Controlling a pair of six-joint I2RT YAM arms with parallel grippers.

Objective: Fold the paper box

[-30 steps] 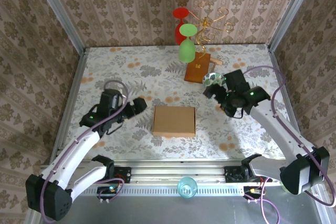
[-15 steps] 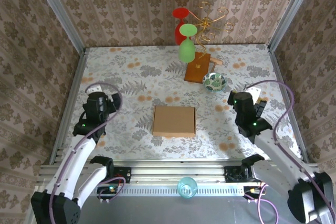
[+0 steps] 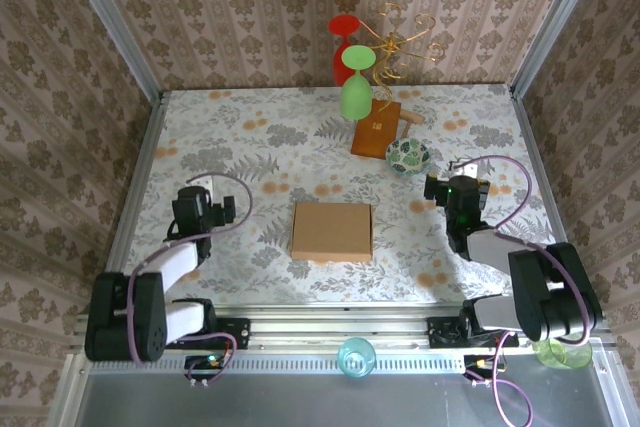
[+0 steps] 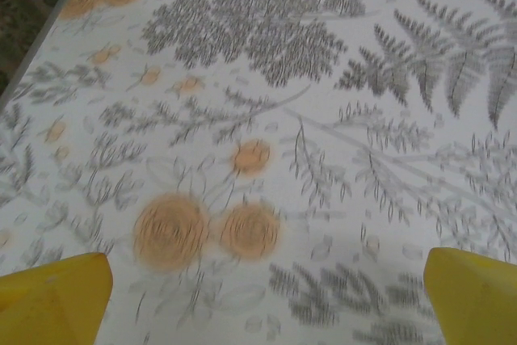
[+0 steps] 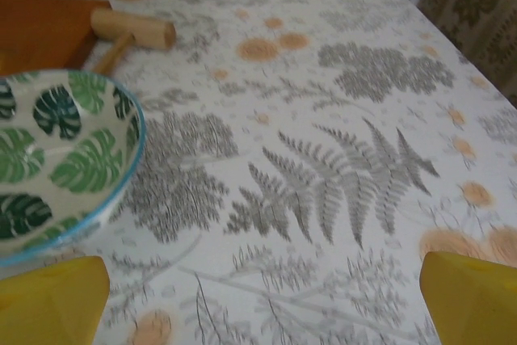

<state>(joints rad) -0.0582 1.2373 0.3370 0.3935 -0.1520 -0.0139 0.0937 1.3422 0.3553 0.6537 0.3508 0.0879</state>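
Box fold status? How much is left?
Done: the paper box lies closed mid-table, top panel flat, no flaps standing.
In hand: nothing. The left gripper and right gripper are open and empty, one on either side of the box and apart from it.
Left: no fold visibly remains, though the overhead view cannot show whether the tabs are tucked.

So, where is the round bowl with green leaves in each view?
Top external: round bowl with green leaves, right of centre, beside the orange-brown rectangular board.
Right wrist: bowl at the left edge, board behind it.
Left wrist: faces flowered tablecloth elsewhere.
Shared landmark: the board, in the first two.
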